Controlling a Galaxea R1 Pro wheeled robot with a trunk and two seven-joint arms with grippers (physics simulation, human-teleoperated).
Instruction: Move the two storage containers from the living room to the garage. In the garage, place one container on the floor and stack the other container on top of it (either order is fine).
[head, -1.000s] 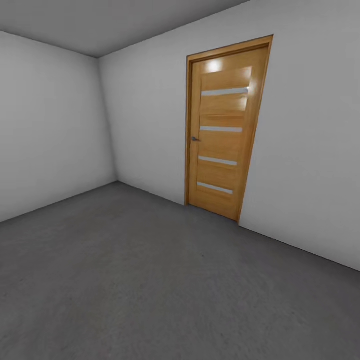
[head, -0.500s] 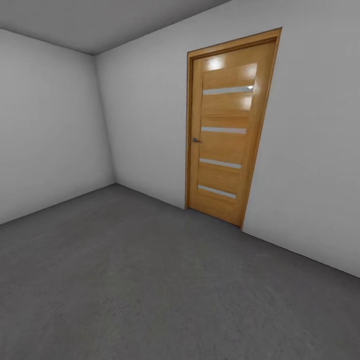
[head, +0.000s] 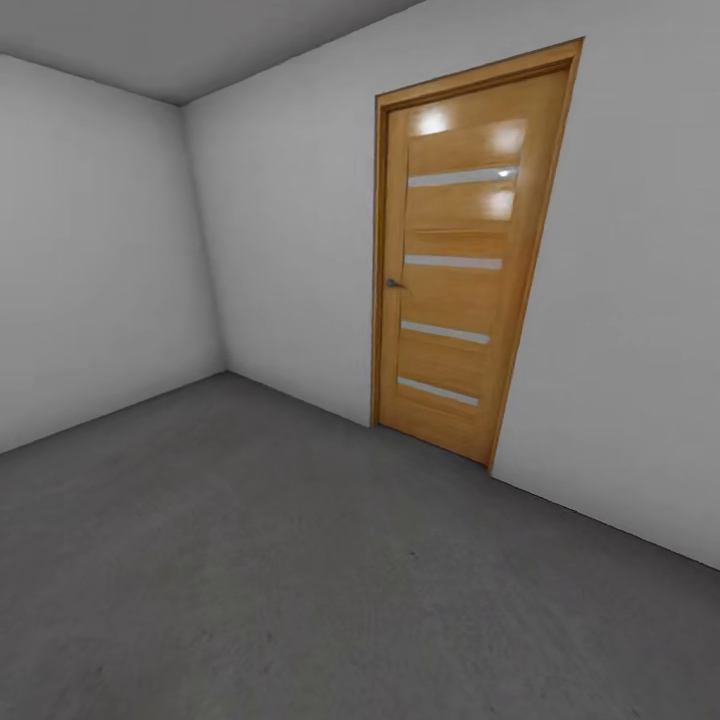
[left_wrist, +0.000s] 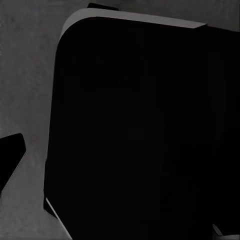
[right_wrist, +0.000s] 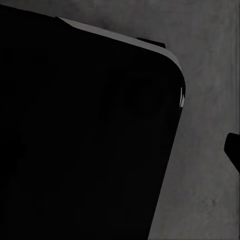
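Observation:
I am in the garage, and the two orange-red storage containers are out of view. The rough grey concrete floor spreads out ahead of me in the head view. In the left wrist view a dark fingertip pokes in at the frame's edge, far from the middle, above the concrete. The right wrist view has a matching dark fingertip at its edge. Nothing is held in either gripper. My own black rounded body covers the rest of both wrist views.
A shut light-wood door with four frosted strips and a small handle stands in the white wall ahead and to the right. Another white wall meets it at the corner on the left.
The whole head view has shifted: the door looks slightly larger and sits further right, so the camera has moved closer. Nothing in the room itself has moved.

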